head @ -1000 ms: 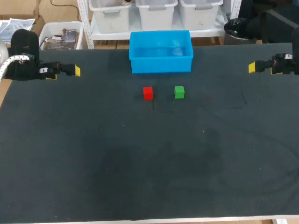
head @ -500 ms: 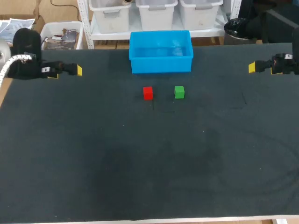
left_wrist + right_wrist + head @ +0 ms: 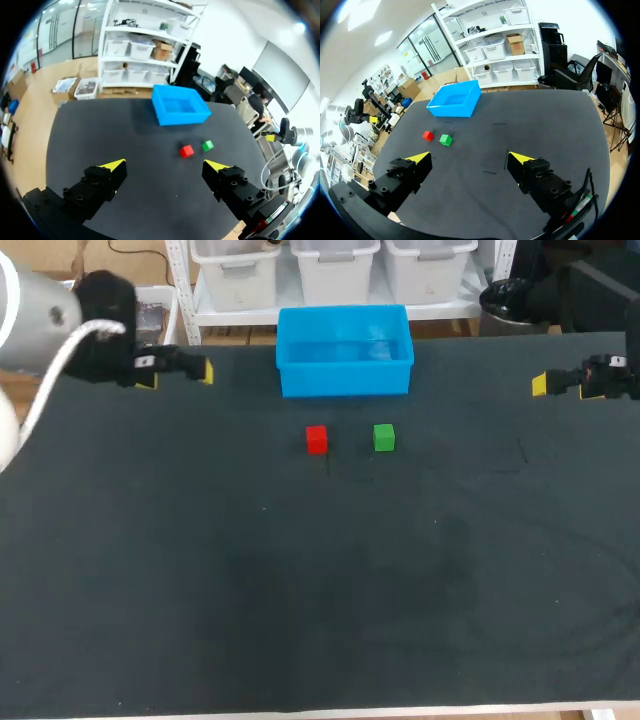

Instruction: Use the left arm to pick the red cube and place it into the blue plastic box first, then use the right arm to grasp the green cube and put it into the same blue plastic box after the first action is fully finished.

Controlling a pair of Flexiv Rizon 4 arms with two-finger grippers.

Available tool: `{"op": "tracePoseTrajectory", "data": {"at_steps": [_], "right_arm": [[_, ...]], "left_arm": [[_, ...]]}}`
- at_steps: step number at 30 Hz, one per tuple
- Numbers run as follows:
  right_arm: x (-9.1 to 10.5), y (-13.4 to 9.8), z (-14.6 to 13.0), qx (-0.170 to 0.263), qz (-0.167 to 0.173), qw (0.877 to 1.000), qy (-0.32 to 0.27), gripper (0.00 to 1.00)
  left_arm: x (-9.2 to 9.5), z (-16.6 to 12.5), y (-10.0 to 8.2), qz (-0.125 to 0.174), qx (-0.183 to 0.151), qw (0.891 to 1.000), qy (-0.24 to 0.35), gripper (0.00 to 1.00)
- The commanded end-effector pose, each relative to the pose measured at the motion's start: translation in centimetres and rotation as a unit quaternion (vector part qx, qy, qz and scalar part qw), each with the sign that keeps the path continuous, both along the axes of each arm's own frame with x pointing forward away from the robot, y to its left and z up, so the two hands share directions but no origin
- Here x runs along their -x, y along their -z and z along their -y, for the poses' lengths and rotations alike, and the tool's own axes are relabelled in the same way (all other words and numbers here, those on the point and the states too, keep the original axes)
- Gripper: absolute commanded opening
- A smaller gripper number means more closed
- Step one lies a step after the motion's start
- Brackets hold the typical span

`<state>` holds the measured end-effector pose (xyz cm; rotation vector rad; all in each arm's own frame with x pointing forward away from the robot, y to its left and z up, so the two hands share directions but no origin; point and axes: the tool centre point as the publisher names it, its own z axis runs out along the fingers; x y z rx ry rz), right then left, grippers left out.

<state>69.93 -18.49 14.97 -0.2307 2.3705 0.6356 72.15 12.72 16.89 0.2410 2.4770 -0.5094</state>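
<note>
The red cube [image 3: 316,439] sits on the dark table just in front of the blue plastic box [image 3: 344,350], with the green cube [image 3: 384,437] beside it to the right. My left gripper [image 3: 190,371] hangs open over the table's far left, well to the left of the box. In its wrist view the red cube [image 3: 186,151], green cube [image 3: 207,145] and box [image 3: 180,104] lie ahead of the open left gripper [image 3: 165,165]. My right gripper [image 3: 541,384] stands open at the far right edge. Its own view shows the right gripper [image 3: 468,157] empty, the red cube [image 3: 427,135], green cube [image 3: 445,140] and box [image 3: 455,99] far ahead.
The table [image 3: 300,590] is a wide dark mat with nothing else on it. The box stands at the back edge, in the middle.
My left arm has swung up and to the right, toward the blue box. The right arm and both cubes have kept still.
</note>
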Motion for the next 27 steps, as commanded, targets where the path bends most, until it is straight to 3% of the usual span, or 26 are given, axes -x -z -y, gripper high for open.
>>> {"op": "tracePoseTrajectory", "data": {"at_steps": [1,27], "right_arm": [[0.0,0.0,0.0,0.0,-0.001,1.0,0.0,1.0],[0.0,0.0,0.0,0.0,-0.001,1.0,0.0,1.0]], "left_arm": [[-1.4,1.8,-0.2,-0.031,-0.108,0.992,-0.058,1.0],[-3.5,7.7,2.3,-0.116,-0.186,0.971,-0.095,1.0]]}}
